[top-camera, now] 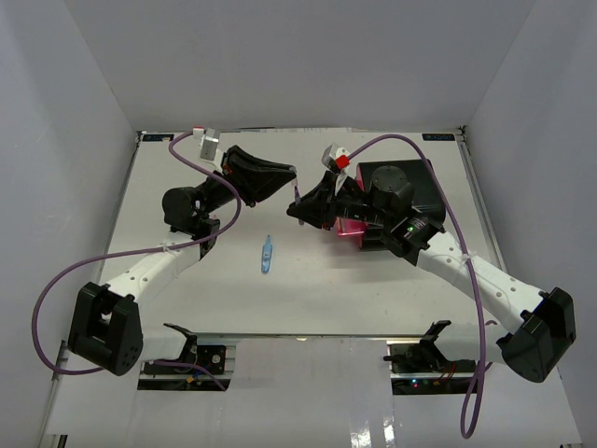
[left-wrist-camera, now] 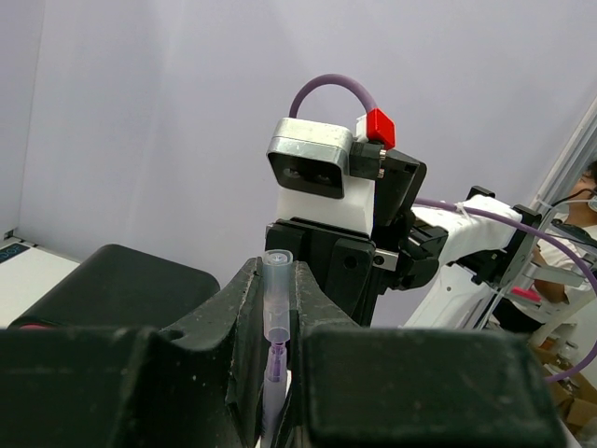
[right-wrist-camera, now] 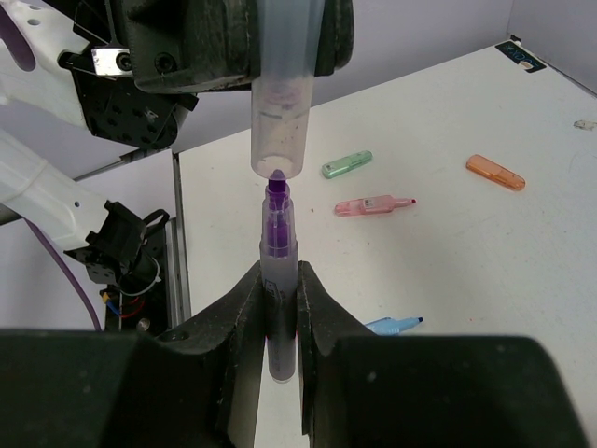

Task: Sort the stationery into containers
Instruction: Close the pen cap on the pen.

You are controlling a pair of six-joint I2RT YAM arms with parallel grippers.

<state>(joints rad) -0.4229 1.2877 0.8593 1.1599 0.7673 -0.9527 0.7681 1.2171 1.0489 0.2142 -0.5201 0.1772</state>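
Capping a purple marker mid-air, ahead of sorting it.

Top view: the left gripper [top-camera: 284, 177] and right gripper [top-camera: 303, 207] meet above the table [top-camera: 373, 289], just beside the cabinet [top-camera: 420, 182] and its pink drawer [top-camera: 350, 231]. A light-blue piece [top-camera: 268, 254] lies nearby.
Left wrist: the left jaws are clenched on a clear cap [left-wrist-camera: 277, 289].
Right wrist: the right jaws clamp the purple marker [right-wrist-camera: 278, 271], with its nib at the cap's mouth.
The next move likely needs a straight push together, then a carry to a drawer.

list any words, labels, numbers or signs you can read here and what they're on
Nothing reads clearly.
Faint print on the clear cap: too blurred to read.
Dark label on the pink pen: too small to read.
Blue sticker on the table: illegible.
Purple marker: no marking visible.
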